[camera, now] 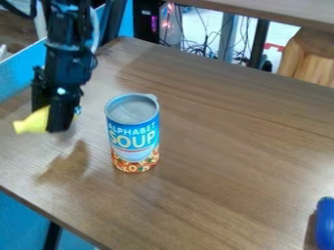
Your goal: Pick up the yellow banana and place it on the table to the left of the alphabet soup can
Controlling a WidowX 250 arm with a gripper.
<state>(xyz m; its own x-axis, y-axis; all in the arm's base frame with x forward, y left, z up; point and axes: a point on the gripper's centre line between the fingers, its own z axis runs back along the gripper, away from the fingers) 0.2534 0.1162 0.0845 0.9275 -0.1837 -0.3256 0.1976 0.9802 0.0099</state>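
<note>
A blue object (324, 224) lies at four o'clock from the pincer (53, 122), which grasps a yellow thing (31, 122), long axis nine-to-three, the upright can (134, 133) near at three o'clock.

Place: looked like a robotics lab
Arm (68, 56): black, robotic, hung over a wood-grain bench (241, 161)
Cables (203, 48): tangled beyond the bench's far edge, near metal legs (228, 36)
Case (146, 22): black, with a purple light (154, 23)
Red lights (166, 23): glowed beside the case
</note>
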